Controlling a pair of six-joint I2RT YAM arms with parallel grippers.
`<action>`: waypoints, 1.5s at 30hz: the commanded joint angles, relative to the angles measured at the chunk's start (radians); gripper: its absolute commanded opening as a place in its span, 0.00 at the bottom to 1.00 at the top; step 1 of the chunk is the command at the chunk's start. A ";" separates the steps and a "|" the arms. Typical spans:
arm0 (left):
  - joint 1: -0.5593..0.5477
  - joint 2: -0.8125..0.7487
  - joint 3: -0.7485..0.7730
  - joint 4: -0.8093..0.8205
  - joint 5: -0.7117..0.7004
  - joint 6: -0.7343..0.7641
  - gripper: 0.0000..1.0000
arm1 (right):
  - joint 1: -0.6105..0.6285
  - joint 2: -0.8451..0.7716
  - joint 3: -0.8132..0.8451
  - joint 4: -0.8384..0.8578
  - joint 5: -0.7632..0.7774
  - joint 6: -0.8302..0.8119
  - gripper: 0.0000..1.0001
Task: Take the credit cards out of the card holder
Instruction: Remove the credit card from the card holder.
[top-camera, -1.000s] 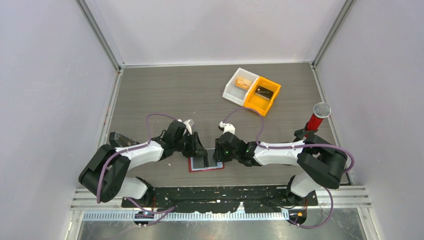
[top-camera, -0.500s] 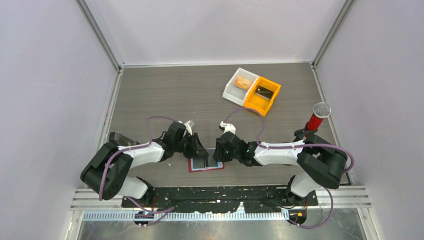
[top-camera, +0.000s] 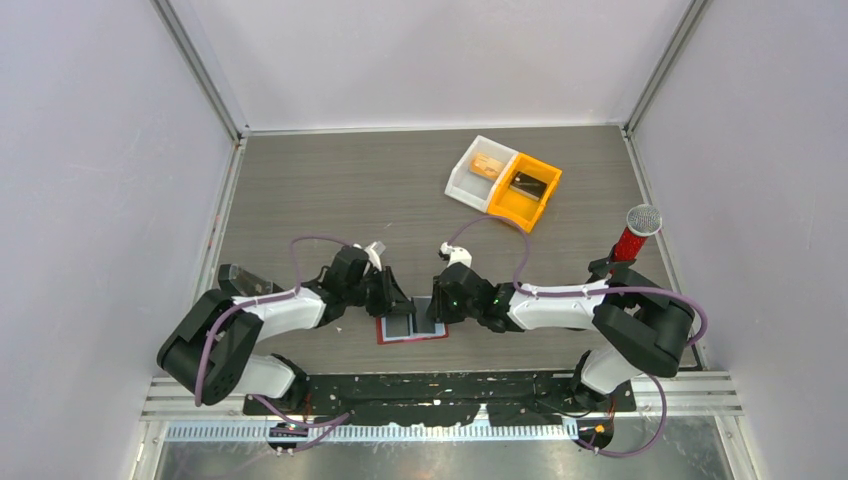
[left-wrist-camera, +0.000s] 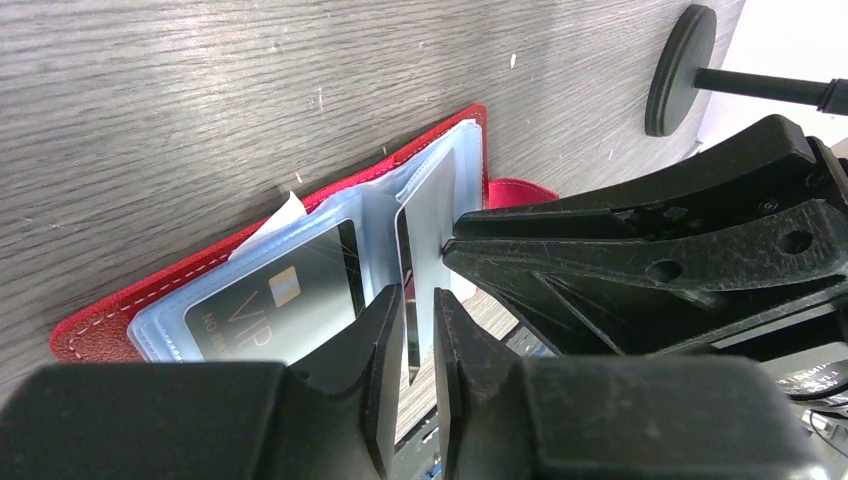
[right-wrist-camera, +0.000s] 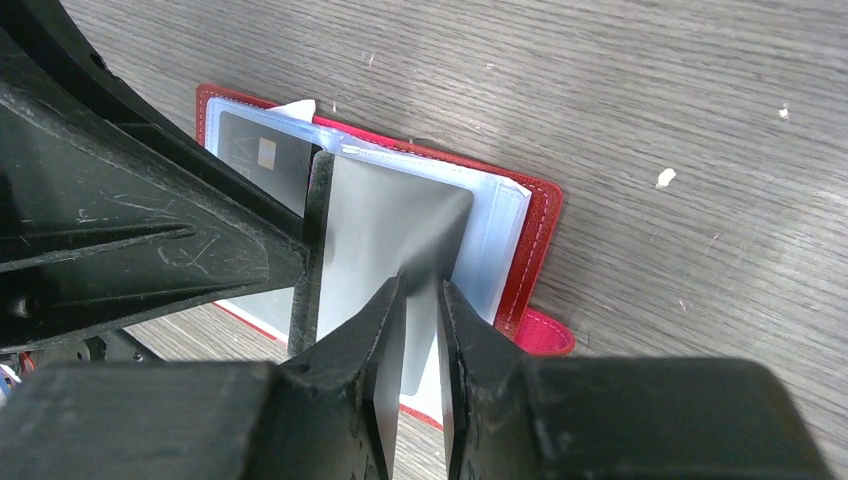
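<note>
The red card holder (top-camera: 384, 338) lies open near the table's front edge, with pale blue plastic sleeves showing. A dark card marked VIP (left-wrist-camera: 270, 300) sits in its left sleeve and also shows in the right wrist view (right-wrist-camera: 258, 160). A grey card or sleeve page (right-wrist-camera: 395, 225) stands up from the spine. My left gripper (top-camera: 400, 305) (left-wrist-camera: 418, 295) is closing on one edge of this page (left-wrist-camera: 428, 215). My right gripper (top-camera: 431, 308) (right-wrist-camera: 420, 285) is partly open over its other side. The red cover shows in both wrist views (left-wrist-camera: 100, 325) (right-wrist-camera: 540, 235).
A white bin (top-camera: 478, 170) holding a tan thing and an orange bin (top-camera: 527, 190) holding a dark card stand at the back right. A red-handled microphone (top-camera: 634, 232) stands at the right. The table's front edge lies just in front of the wallet.
My left arm has hardly moved. The wallet and my right gripper have stayed in place.
</note>
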 joint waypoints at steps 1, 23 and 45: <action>-0.006 -0.003 -0.009 0.111 0.058 -0.032 0.19 | -0.003 0.021 -0.014 0.036 -0.016 0.013 0.24; 0.016 -0.067 -0.002 -0.015 0.024 -0.010 0.00 | -0.028 0.005 -0.036 0.027 -0.013 0.010 0.24; 0.023 -0.284 0.055 -0.373 -0.141 0.107 0.00 | -0.032 -0.100 0.026 -0.032 0.029 -0.199 0.32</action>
